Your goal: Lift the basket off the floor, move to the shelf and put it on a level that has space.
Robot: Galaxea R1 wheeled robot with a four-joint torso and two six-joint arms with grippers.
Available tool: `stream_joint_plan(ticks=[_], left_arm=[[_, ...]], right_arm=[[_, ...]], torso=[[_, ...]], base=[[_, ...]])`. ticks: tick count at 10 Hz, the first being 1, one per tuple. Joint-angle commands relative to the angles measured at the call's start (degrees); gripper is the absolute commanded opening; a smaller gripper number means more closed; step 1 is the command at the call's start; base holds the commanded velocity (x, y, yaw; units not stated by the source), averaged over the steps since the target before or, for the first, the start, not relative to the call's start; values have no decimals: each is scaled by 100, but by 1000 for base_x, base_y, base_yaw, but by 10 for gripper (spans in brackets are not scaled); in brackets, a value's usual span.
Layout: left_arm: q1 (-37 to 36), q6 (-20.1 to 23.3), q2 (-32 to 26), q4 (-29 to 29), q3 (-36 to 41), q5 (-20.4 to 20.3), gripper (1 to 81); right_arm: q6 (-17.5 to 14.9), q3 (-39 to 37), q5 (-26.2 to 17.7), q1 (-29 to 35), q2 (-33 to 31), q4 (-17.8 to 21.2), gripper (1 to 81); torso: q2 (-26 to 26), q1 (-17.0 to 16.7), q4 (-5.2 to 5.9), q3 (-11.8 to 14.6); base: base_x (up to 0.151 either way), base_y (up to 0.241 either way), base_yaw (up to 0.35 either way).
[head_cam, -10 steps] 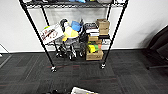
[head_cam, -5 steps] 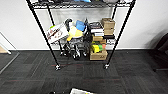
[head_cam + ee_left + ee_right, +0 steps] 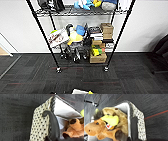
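Note:
The cream-white woven basket (image 3: 38, 125) with a dark rim and white lining hangs above the dark grey carpet floor (image 3: 130, 75). A brown plush toy (image 3: 102, 126) lies in it. My left gripper (image 3: 50, 115) is shut on the basket's rim at one end, one dark finger (image 3: 53, 124) lying along the outer wall. At the other end my right gripper (image 3: 132, 119) is shut on the rim (image 3: 139, 122). The basket's top (image 3: 80, 91) peeks in at the head view's lower edge. The black wire shelf (image 3: 42, 35) stands ahead against a white wall. Its upper level (image 3: 75, 12) and lower level (image 3: 82, 50) are both crowded.
The shelf's castor wheels (image 3: 58, 70) rest on the carpet. Boxes (image 3: 98, 57), books and bags fill the lower tiers. A dark chair (image 3: 162, 52) stands at the right. A strip of tan floor (image 3: 3, 51) shows at the far left.
The head camera has shifted slightly, so the shelf sits a little differently in the picture. The basket stays at the lower edge.

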Motion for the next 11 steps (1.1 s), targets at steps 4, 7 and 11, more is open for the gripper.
stream_joint_plan(ticks=[4,7,11], left_arm=[[-605,-9,-513,-220,580,329,10],[-569,-9,-917,-361,1353,84,10],[-192,9,-1217,-353,1963,-356,10]], right_arm=[[140,549,-218,426,-967,100,10],[315,1014,55,506,-1459,100,10],[492,1235,20,821,-1601,118,10]], torso=[[1115,-721,0,1119],[1670,-1084,0,1682],[2402,-1569,0,1794]], base=[[0,0,0],[0,0,0],[0,0,0]])
